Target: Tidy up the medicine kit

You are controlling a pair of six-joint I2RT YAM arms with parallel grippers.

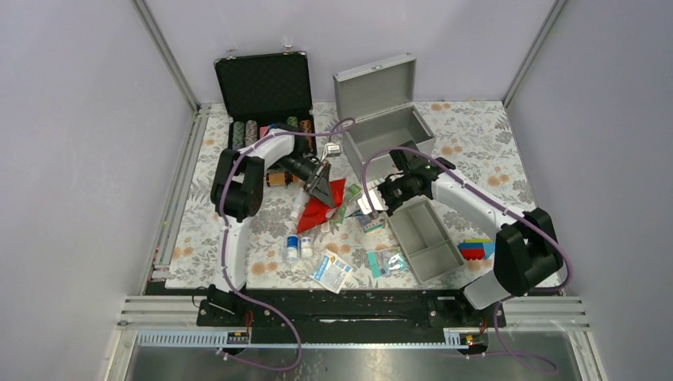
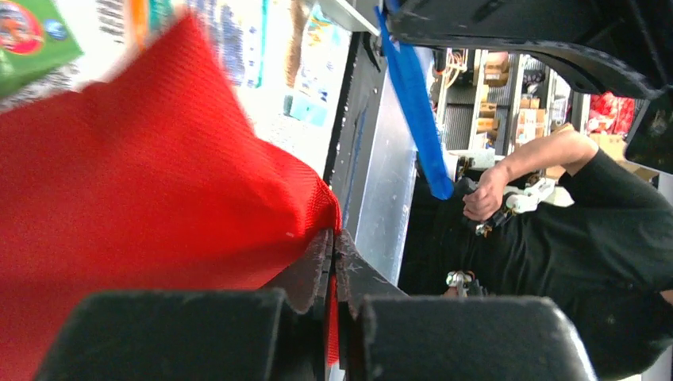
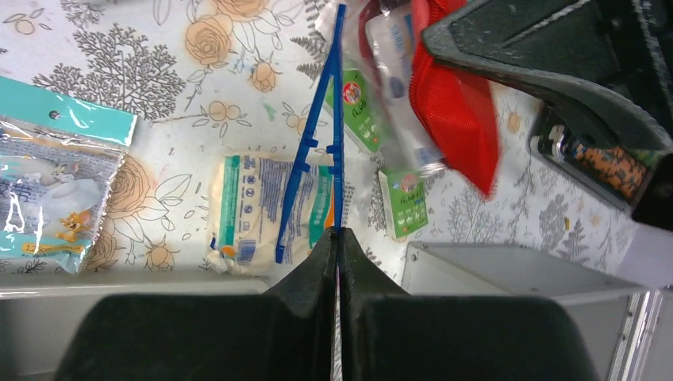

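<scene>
The medicine kit's grey metal box (image 1: 382,119) stands open at the back centre, lid up. Its grey divided tray (image 1: 424,238) lies in front of it to the right, and part of the tray also shows in the right wrist view (image 3: 508,270). My left gripper (image 1: 321,186) is shut on a corner of the flat red pouch (image 1: 321,210), which is lifted at that corner (image 2: 159,182). The fingertips (image 2: 321,254) pinch the fabric. My right gripper (image 1: 370,203) is shut on blue plastic tweezers (image 3: 333,119), just left of the tray. The tweezers also show in the left wrist view (image 2: 413,103).
A black case with poker chips (image 1: 266,95) stands open at the back left. Small bottles (image 1: 298,248), a white packet (image 1: 333,270), a teal packet (image 1: 386,260) and green sachets (image 3: 401,202) lie on the floral cloth. Coloured blocks (image 1: 476,248) sit right of the tray.
</scene>
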